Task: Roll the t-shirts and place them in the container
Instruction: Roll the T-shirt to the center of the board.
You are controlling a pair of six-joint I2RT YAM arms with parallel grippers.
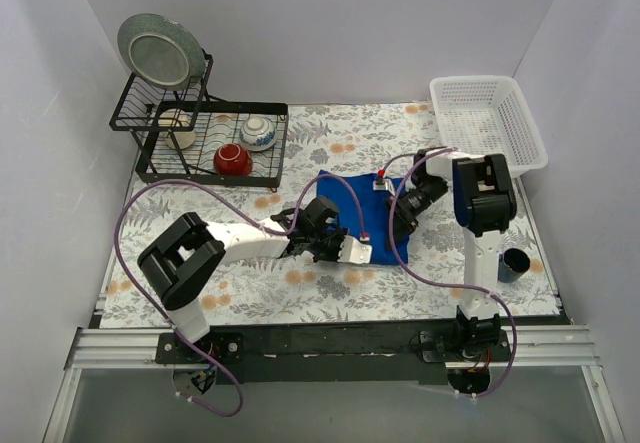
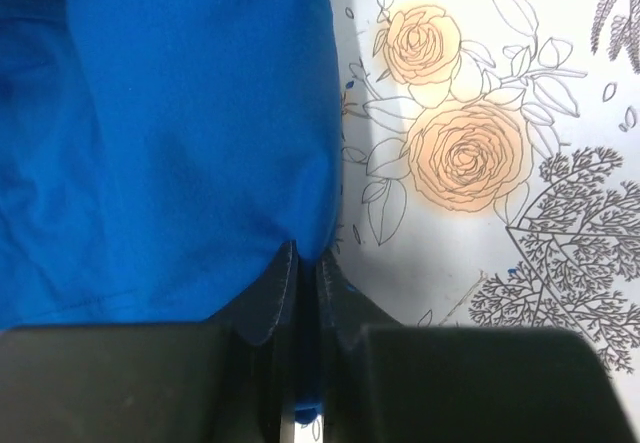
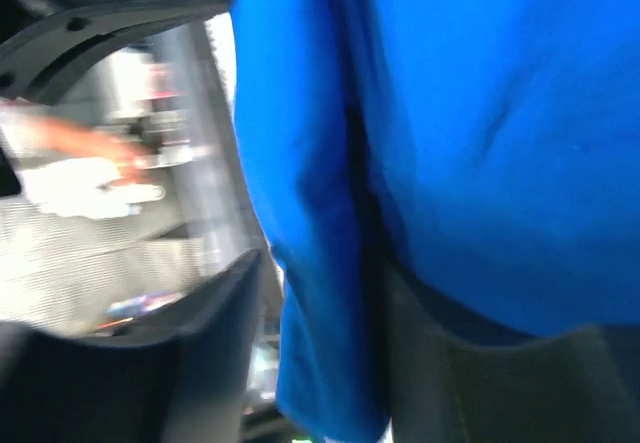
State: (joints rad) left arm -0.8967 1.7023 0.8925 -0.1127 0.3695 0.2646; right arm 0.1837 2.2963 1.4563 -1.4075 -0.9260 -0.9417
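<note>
The royal-blue t-shirt [image 1: 345, 193] lies bunched on the flowered tablecloth [image 1: 250, 283] in the middle of the table. My left gripper [image 1: 340, 246] sits at its near edge. In the left wrist view the left gripper [image 2: 305, 255] is shut, pinching a fold of the t-shirt [image 2: 160, 133]. My right gripper [image 1: 405, 223] is at the shirt's right side. In the blurred right wrist view the right gripper [image 3: 320, 263] has its jaws apart. A hanging fold of the t-shirt [image 3: 460, 113] passes between them and rests against the right finger [image 3: 450, 373]; a gap shows beside the left finger.
A black wire dish rack [image 1: 215, 143] with a red bowl [image 1: 232, 159], a patterned bowl [image 1: 258, 131] and an upright plate [image 1: 158, 50] stands back left. A white basket [image 1: 490, 118] is back right. A black cup [image 1: 514, 265] stands beside the right arm.
</note>
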